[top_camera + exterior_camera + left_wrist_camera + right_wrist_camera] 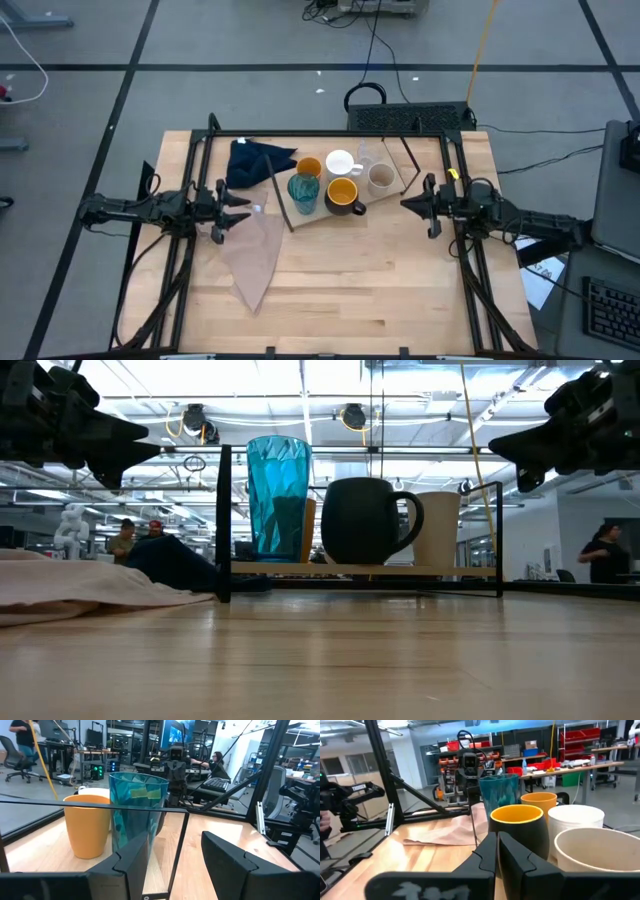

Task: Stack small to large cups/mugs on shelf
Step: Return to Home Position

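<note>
Several cups stand side by side, on their bases, on the light-wood shelf (388, 198) at the table's far middle. They are a teal tumbler (303, 193), a small orange cup (309, 167), a white mug (341, 162), a dark mug with an orange inside (343, 193), a grey-beige cup (380, 178) and a clear cup (367, 155). My left gripper (240, 205) hangs open, level, left of the shelf, pointing at the tumbler (137, 810). My right gripper (405, 203) is shut and level, right of the shelf, pointing at the dark mug (520, 827).
A dark blue cloth (255, 160) lies against the shelf's far left end. A pinkish-beige cloth (255, 255) lies on the table in front of my left gripper. Black rods (205, 150) frame the table. The table's near half is bare wood (370, 290) but for part of the pinkish-beige cloth on the left.
</note>
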Controlling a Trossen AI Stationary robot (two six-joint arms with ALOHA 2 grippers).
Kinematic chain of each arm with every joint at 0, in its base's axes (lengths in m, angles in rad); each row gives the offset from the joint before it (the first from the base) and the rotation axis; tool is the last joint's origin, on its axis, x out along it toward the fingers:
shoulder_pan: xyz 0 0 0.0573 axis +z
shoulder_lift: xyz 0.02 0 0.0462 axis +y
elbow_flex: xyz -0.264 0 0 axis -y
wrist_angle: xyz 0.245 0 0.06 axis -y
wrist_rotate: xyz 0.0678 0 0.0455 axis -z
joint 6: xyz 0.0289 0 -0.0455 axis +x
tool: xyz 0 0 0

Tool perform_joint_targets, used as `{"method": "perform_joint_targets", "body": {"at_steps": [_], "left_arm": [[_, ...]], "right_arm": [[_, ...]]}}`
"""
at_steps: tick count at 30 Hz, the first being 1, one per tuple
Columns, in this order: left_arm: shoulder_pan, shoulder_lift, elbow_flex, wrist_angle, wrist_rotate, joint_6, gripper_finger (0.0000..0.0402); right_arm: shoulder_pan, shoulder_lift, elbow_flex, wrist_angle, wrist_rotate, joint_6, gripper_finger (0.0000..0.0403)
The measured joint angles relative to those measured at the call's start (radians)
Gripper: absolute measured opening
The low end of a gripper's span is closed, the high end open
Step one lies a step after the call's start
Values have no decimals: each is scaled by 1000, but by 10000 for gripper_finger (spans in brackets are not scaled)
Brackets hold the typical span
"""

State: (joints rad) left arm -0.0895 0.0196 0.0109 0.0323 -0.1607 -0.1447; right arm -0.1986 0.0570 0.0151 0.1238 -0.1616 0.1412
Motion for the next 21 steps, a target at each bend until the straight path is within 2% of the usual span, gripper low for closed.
{"method": "perform_joint_targets", "body": {"at_steps": [9, 16, 21], "left_arm": [[0, 0, 0, -1, 4, -8, 184], [0, 0, 0, -2, 4, -3, 184], [0, 0, 0, -2, 4, 4, 184]], "right_arm": [[3, 92, 0, 47, 33, 8, 9], [4, 171, 0, 176, 31, -56, 9], [4, 171, 0, 131, -3, -37, 9]]}}
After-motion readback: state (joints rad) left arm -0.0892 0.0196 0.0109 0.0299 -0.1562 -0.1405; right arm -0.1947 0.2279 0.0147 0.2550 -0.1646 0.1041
